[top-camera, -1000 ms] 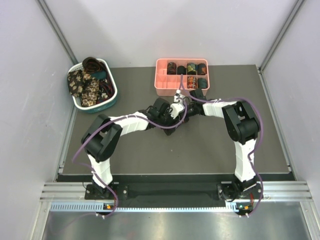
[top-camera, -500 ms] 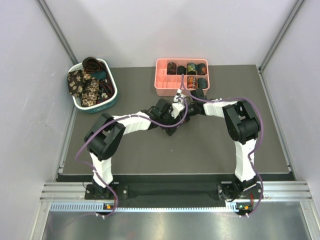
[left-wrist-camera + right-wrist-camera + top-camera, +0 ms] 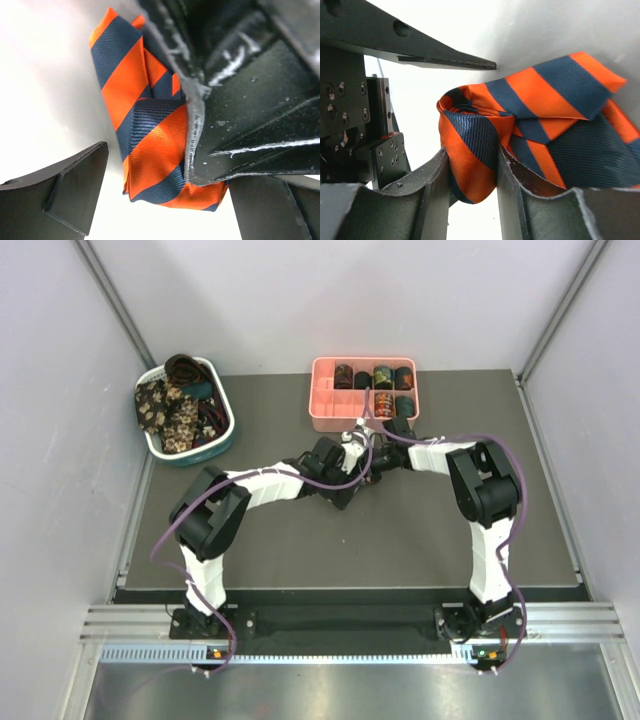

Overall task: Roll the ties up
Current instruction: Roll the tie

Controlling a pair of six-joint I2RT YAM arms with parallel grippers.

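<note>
Fingers (image 3: 432,185) of the right gripper (image 3: 472,172) pinch the coiled orange-and-navy striped tie (image 3: 535,95) so the roll cannot spring loose. The left gripper (image 3: 165,200) stands wide open beside it, holding nothing. Both sit mid-table, just near of the pink tray (image 3: 322,422), likely the coil's destination.

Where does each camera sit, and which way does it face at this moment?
Top external: above and behind the bases, looking down on the table; both arms show whole, wrists together near the pink tray.
Left wrist: on the left arm, facing along the open left gripper to the striped tie; its fingers frame the bottom corners.
Right wrist: on the right arm, looking along the right gripper, shut on that tie's coil; its fingers rise from below.
Shared: both wrist views show the same tie.
</note>
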